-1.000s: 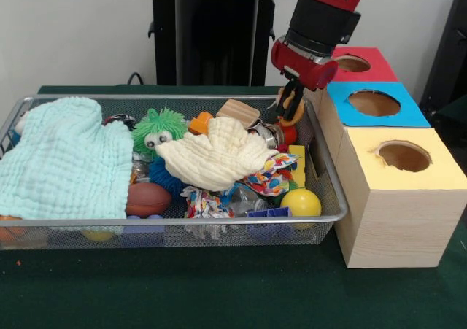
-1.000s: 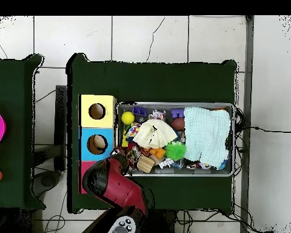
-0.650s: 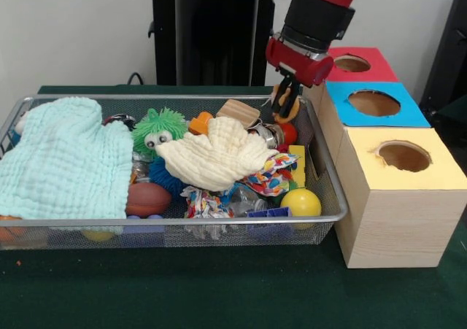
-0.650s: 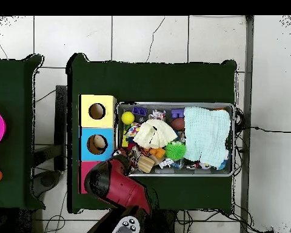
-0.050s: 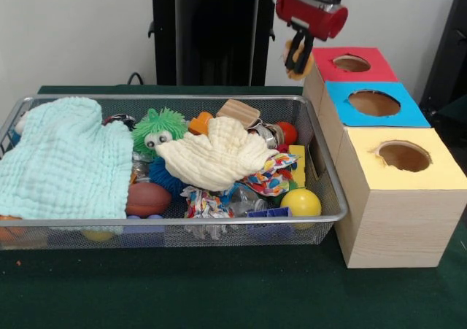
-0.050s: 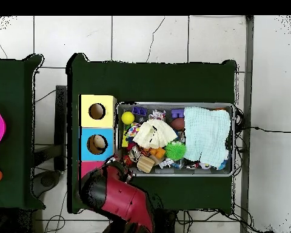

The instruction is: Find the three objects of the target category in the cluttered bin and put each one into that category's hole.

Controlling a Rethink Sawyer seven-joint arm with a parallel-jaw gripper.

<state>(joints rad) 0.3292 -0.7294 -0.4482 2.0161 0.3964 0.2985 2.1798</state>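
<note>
My gripper (image 5: 298,55) hangs high above the bin's far right corner, just left of the red box's hole (image 5: 352,63). It is shut on a small orange and tan toy (image 5: 294,59) that dangles between the fingers. The blue box's hole (image 5: 373,103) and the yellow box's hole (image 5: 403,155) lie nearer the camera in the same row. In the overhead view the red arm (image 6: 117,197) covers the red box and hides the gripper; the blue box (image 6: 87,136) and yellow box (image 6: 97,101) show above it.
The wire bin (image 5: 182,223) holds a mint cloth (image 5: 62,161), a cream cloth (image 5: 215,154), a green fuzzy toy (image 5: 159,128), a wooden block (image 5: 238,111), a football (image 5: 148,198), a yellow ball (image 5: 300,202) and a red ball (image 5: 289,133).
The gripper has risen out of the bin with the orange toy and moved slightly right, towards the red box. The bin's other contents have not moved.
</note>
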